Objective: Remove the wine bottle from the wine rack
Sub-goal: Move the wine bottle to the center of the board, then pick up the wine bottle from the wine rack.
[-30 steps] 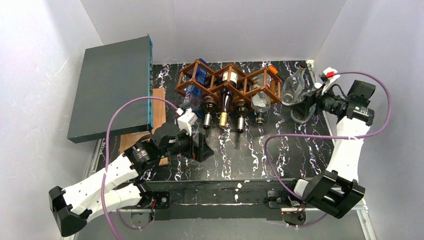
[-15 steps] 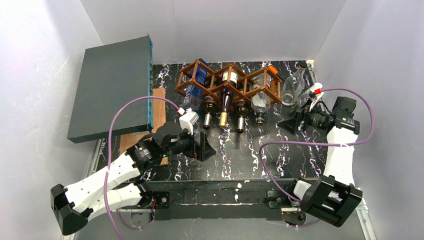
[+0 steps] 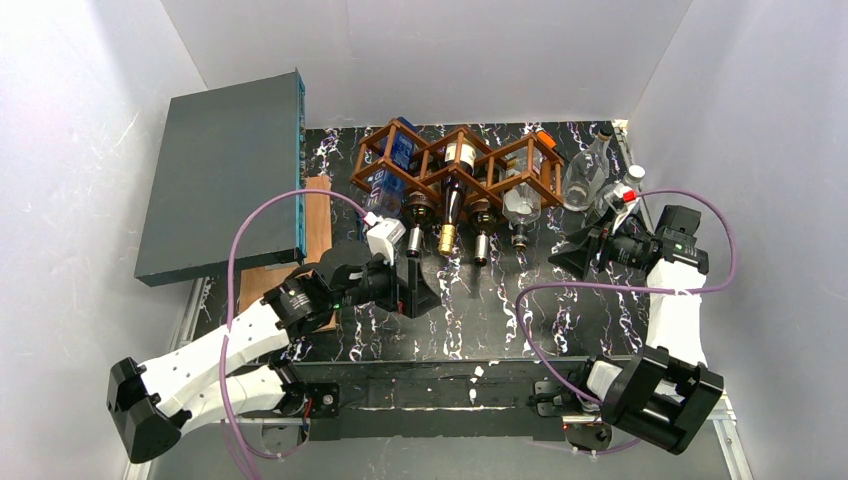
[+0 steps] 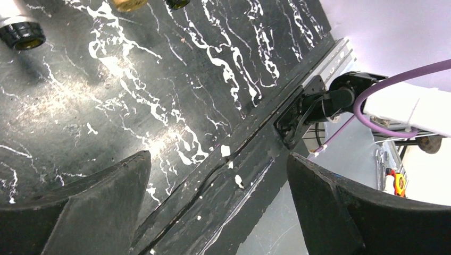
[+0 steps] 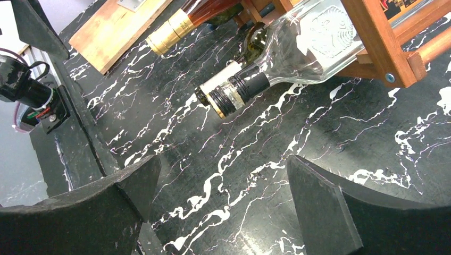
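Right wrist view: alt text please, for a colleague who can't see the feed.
A clear glass bottle lies in the wooden rack, its black-capped neck pointing out over the black marbled table. Beside it lie a dark bottle and a gold-foiled bottle. The jaws stand wide open and empty in the foreground, short of the bottles.

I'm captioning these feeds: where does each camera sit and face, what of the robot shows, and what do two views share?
Top external: above, behind the bases, looking down on the wine rack; both arms show.
Left wrist: on the left arm, facing the table's near edge; open left gripper shows.
Right wrist: on the right arm, facing bottle necks under the rack; open right gripper shows.
Shared: top and right wrist see the racked clear bottle.
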{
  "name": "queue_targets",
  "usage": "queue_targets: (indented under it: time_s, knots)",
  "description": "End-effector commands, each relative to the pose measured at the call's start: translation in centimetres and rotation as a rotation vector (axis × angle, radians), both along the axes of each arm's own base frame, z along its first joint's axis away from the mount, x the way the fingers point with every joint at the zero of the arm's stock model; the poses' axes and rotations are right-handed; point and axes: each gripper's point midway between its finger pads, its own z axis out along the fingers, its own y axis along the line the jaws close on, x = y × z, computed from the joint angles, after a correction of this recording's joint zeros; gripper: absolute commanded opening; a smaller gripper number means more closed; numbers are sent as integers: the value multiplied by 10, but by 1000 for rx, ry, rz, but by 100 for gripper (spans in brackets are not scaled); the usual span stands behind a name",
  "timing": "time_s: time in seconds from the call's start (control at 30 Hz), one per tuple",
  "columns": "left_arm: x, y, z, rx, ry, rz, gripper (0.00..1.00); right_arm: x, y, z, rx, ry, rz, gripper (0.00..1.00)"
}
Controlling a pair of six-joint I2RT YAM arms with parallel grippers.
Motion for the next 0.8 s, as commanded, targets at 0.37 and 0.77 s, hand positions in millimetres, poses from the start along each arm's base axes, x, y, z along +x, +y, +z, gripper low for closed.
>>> queue_targets:
  time_s: [0.37,0.77]
  knots:
    - [9,-9,6,-72,-18,32,98,-3,1,4,-38,-57,11,98]
    - [13,-3,7,-69,-59,53,98,-4,0,0,-66,-58,1,98]
